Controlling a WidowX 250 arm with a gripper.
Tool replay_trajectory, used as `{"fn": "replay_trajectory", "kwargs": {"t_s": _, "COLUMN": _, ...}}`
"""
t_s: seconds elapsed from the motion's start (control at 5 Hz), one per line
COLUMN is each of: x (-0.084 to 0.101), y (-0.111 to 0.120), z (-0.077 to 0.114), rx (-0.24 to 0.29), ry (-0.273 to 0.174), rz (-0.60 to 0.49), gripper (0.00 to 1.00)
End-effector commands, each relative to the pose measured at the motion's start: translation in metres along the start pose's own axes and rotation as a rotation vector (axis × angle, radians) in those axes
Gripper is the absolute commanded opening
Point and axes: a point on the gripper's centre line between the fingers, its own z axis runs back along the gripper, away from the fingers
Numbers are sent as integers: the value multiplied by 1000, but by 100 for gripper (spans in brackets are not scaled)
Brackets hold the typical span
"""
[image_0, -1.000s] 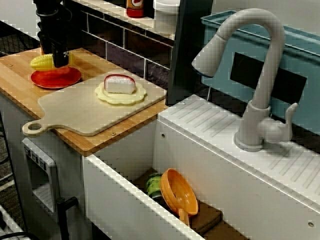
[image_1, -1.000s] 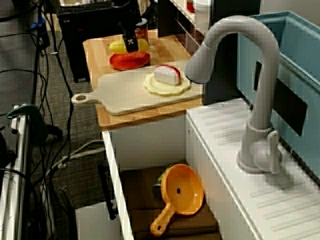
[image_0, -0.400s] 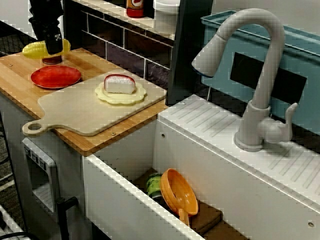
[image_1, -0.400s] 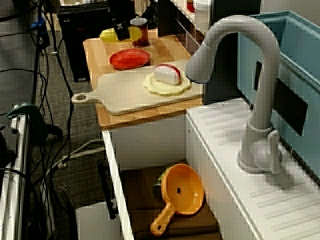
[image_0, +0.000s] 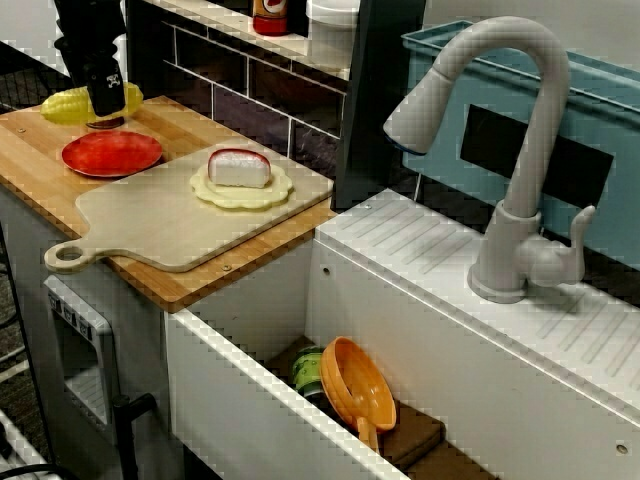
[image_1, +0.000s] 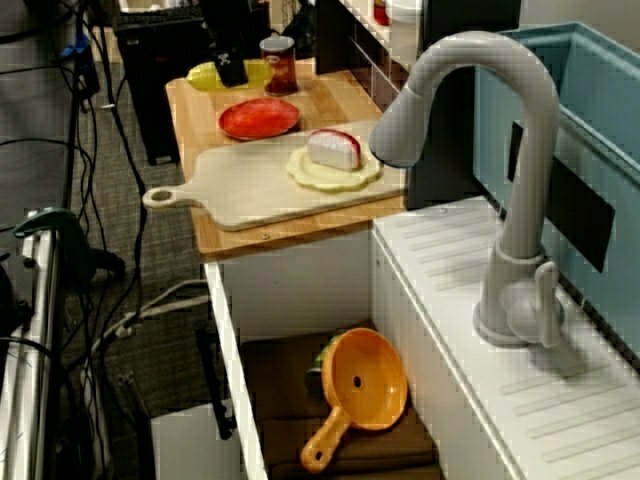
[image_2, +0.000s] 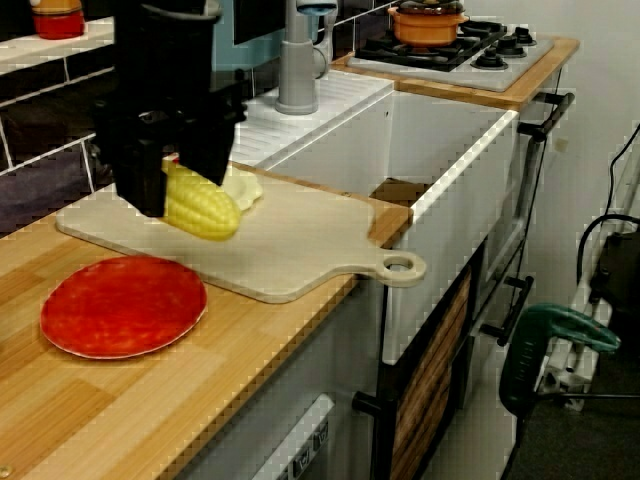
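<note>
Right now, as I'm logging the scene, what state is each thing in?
claw: shut on the corn
corn: held in the claw, lying sideways
red plate: flat on the counter
cutting board: flat, handle overhanging the edge
faucet: no water running
orange strainer: tilted in the sink

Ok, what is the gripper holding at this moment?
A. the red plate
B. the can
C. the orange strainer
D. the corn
D: the gripper is shut on the yellow corn, with a finger on each side of it, while the plate lies bare on the counter.
</note>
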Motion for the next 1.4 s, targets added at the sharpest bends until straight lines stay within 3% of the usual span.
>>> {"fn": "replay_trajectory", "kwargs": {"t_s": 0.0, "x": -1, "y": -25, "z": 27, "rx": 55, "ry": -73, "rz": -12, "gripper": 0}}
{"fn": "replay_trajectory", "kwargs": {"t_s": 0.6, "x": -24, "y": -66, "z": 17, "rx": 16, "ry": -44, "rz": -39, "gripper": 0}}
{"fn": "replay_trajectory", "kwargs": {"t_s": 1.2, "x": -8, "y": -81, "z": 2, "rx": -6, "ry": -18, "rz": -28, "gripper": 0}}
